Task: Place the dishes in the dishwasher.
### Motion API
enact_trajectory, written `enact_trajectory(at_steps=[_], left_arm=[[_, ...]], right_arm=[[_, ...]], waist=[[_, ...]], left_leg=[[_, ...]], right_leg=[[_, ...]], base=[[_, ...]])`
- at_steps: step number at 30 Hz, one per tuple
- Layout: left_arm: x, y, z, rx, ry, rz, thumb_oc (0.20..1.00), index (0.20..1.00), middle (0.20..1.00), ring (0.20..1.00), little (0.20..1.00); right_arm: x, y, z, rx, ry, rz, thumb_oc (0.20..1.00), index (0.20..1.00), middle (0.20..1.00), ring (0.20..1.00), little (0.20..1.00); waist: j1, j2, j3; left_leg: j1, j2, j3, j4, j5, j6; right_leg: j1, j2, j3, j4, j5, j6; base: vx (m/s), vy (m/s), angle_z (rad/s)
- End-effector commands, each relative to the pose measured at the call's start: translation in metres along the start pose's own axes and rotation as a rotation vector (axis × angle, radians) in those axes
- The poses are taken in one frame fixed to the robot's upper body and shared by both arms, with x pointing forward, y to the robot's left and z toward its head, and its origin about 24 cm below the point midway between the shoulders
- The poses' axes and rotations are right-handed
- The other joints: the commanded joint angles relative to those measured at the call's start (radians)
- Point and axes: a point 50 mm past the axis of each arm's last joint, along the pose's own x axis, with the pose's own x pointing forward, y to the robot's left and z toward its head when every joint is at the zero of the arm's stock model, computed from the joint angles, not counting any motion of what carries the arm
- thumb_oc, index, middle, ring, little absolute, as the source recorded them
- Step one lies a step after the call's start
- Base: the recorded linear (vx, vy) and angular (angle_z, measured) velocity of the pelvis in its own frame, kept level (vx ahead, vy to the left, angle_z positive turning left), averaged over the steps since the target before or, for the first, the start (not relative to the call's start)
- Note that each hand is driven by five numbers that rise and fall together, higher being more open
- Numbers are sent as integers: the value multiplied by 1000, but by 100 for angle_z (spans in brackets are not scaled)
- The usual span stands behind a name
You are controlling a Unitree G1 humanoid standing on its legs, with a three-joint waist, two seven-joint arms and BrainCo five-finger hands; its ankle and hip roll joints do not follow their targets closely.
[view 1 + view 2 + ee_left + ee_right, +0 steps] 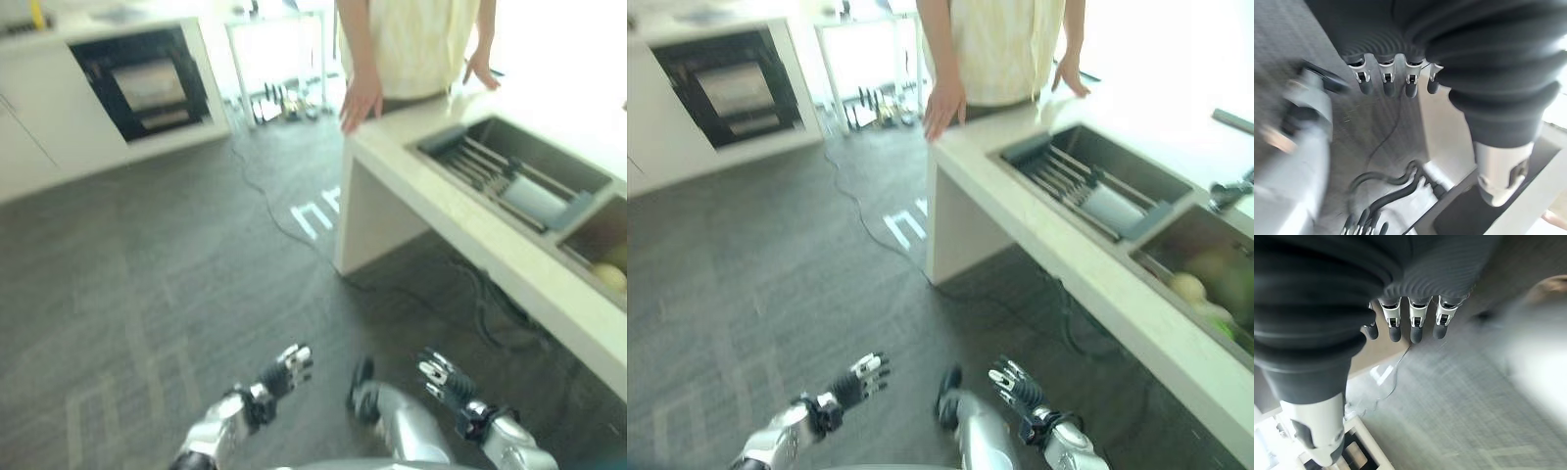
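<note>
A pale dish [534, 201] lies in a dark rack [485, 166] set in the sink of a white counter [460, 220] on the right. Across the floor at the far left, the dishwasher [147, 83] stands closed in white cabinets, with a dark front. My left hand [284, 370] and right hand [441, 377] hang low over the grey floor, well short of the counter. Both are open with nothing in them; the wrist views show the straight fingers [1386, 78] of the left and the fingers [1415, 323] of the right.
A person [411, 44] stands behind the counter's far end, one hand [360, 101] on its corner. Round yellowish items [1187, 286] sit in a second basin beside a faucet [1227, 193]. A cable [269, 206] runs across the grey floor.
</note>
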Motion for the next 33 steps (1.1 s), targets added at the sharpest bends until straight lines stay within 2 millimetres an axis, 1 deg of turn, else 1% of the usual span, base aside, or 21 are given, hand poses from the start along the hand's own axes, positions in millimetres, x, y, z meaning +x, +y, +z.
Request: enact_trajectory(at_steps=[1, 2, 3, 5, 6, 7, 9, 10, 11, 12, 13, 14, 15, 16, 17, 19, 21, 25, 29, 31, 33], left_arm=[[4, -4, 52, 164, -131, -53, 1000, 1000, 1000, 1000, 1000], [3, -3, 52, 150, -133, -51, 1000, 1000, 1000, 1000, 1000], [5, -3, 52, 130, -138, -51, 1000, 1000, 1000, 1000, 1000], [9, -8, 54, 120, -152, -66, 1000, 1000, 1000, 1000, 1000], [12, -11, 54, 116, -158, -75, 1000, 1000, 1000, 1000, 1000], [13, -12, 54, 114, -162, -81, 1000, 1000, 1000, 1000, 1000], [13, -13, 54, 114, -162, -93, 1000, 1000, 1000, 1000, 1000], [12, -13, 54, 114, -163, -95, 1000, 1000, 1000, 1000, 1000], [12, -12, 53, 113, -164, -97, 1000, 1000, 1000, 1000, 1000], [10, -12, 51, 95, -173, -89, 1000, 1000, 1000, 1000, 1000], [10, -11, 51, 94, -174, -88, 1000, 1000, 1000, 1000, 1000], [8, -10, 49, 77, -182, -81, 1000, 1000, 1000, 1000, 1000], [7, -10, 49, 76, -182, -81, 1000, 1000, 1000, 1000, 1000], [6, -10, 48, 77, -179, -86, 1000, 1000, 1000, 1000, 1000], [7, -9, 48, 97, -159, -99, 1000, 1000, 1000, 1000, 1000], [8, -9, 48, 121, -132, -100, 1000, 1000, 1000, 1000, 1000], [8, -9, 47, 167, -101, -111, 1000, 1000, 1000, 1000, 1000], [3, -2, 49, 187, -100, -79, 1000, 1000, 1000, 1000, 1000], [-1, 3, 53, 218, -102, -63, 1000, 1000, 1000, 1000, 1000], [-2, 3, 55, 217, -109, -57, 1000, 1000, 1000, 1000, 1000], [-2, 5, 56, 208, -121, -40, 1000, 1000, 1000, 1000, 1000]], right_arm=[[17, 29, 24, 13, -117, 101, 1000, 1000, 1000, 1000, 1000], [17, 30, 24, 11, -114, 99, 1000, 1000, 1000, 1000, 1000], [16, 28, 24, 4, -110, 95, 1000, 1000, 1000, 1000, 1000], [15, 24, 26, -9, -110, 92, 1000, 1000, 1000, 1000, 1000], [14, 21, 28, -18, -109, 85, 1000, 1000, 1000, 1000, 1000], [13, 19, 28, -25, -110, 79, 1000, 1000, 1000, 1000, 1000], [13, 14, 29, -28, -110, 66, 1000, 1000, 1000, 1000, 1000], [13, 13, 30, -29, -109, 66, 1000, 1000, 1000, 1000, 1000], [14, 12, 30, -35, -104, 70, 1000, 1000, 1000, 1000, 1000], [17, 14, 32, -59, -88, 80, 1000, 1000, 1000, 1000, 1000], [17, 14, 32, -62, -87, 80, 1000, 1000, 1000, 1000, 1000], [19, 16, 32, -90, -80, 91, 1000, 1000, 1000, 1000, 1000], [19, 16, 32, -93, -80, 91, 1000, 1000, 1000, 1000, 1000], [18, 16, 32, -96, -86, 91, 1000, 1000, 1000, 1000, 1000], [17, 15, 31, -76, -99, 77, 1000, 1000, 1000, 1000, 1000], [18, 19, 28, -29, -94, 76, 1000, 1000, 1000, 1000, 1000], [19, 22, 24, 72, -88, 64, 1000, 1000, 1000, 1000, 1000], [18, 24, 15, 49, -66, 64, 1000, 1000, 1000, 1000, 1000], [18, 25, 10, 64, -63, 46, 1000, 1000, 1000, 1000, 1000], [18, 26, 9, 66, -61, 50, 1000, 1000, 1000, 1000, 1000], [19, 31, 6, 58, -51, 54, 1000, 1000, 1000, 1000, 1000]], waist=[[-20, -32, 28], [-22, -33, 20], [-32, -38, 8], [-40, -51, 7], [-40, -57, 10], [-35, -60, 15], [-20, -60, 31], [-15, -58, 35], [-9, -51, 37], [5, -41, 33], [6, -41, 31], [24, -25, 25], [27, -23, 27], [30, -16, 30], [17, -13, 21], [7, -8, 13], [1, -4, 9], [3, 1, 0], [7, -1, -8], [7, -3, -9], [15, -11, -7]], left_leg=[[-233, 91, -15, -275, 217, 47], [-237, 90, -16, -259, 210, 47], [-253, 85, -12, -184, 177, 46], [-292, 79, 13, -37, 116, 39], [-337, 95, 17, 87, 133, 18], [-384, 111, 3, 189, 172, -2], [-482, 151, -42, 314, 238, -26], [-492, 158, -61, 301, 241, -21], [-484, 163, -86, 242, 244, -17], [-444, 171, -165, 84, 255, -15], [-443, 171, -172, 68, 259, -15], [-428, 174, -283, -74, 286, -28], [-424, 173, -294, -90, 290, -30], [-435, 175, -310, -110, 309, -39], [-413, 188, -250, -156, 294, -35], [-387, 182, -249, -195, 289, -24], [-363, 173, -241, -216, 279, -7], [-342, 149, -207, -239, 262, 26], [-336, 133, -174, -239, 241, 54], [-332, 136, -134, -234, 232, 57], [-315, 150, -50, -231, 216, 54]], right_leg=[[161, -74, 59, 31, -118, 351], [178, -61, 71, 21, -133, 341], [196, -45, 96, 16, -157, 321], [205, -57, 94, 21, -174, 303], [217, -63, 90, 19, -184, 287], [227, -64, 94, 15, -188, 273], [247, -62, 125, 20, -197, 254], [252, -61, 145, 25, -200, 254], [256, -57, 170, 28, -204, 257], [260, -48, 231, 28, -212, 272], [258, -48, 236, 27, -211, 274], [259, -39, 290, 28, -217, 285], [261, -39, 297, 28, -219, 286], [267, -39, 309, 34, -227, 289], [268, -60, 282, 41, -234, 302], [244, -80, 275, 60, -226, 319], [221, -102, 267, 78, -220, 336], [203, -142, 259, 81, -191, 364], [187, -164, 258, 81, -165, 383], [186, -178, 236, 76, -157, 391], [174, -224, 157, 84, -107, 412]], base=[[198, -99, -107], [261, -172, -106], [200, -163, -98], [98, -110, -45], [37, -74, -42], [27, -75, -27], [63, 28, -12], [130, 168, -34], [218, 354, -91], [194, 327, -112], [246, 448, -106], [138, 256, -74], [167, 325, -62], [101, 292, -74], [100, 364, -58], [52, 291, -22], [25, 208, -4], [27, 163, -38], [22, 77, -57], [33, 15, -68], [56, -55, -87]])
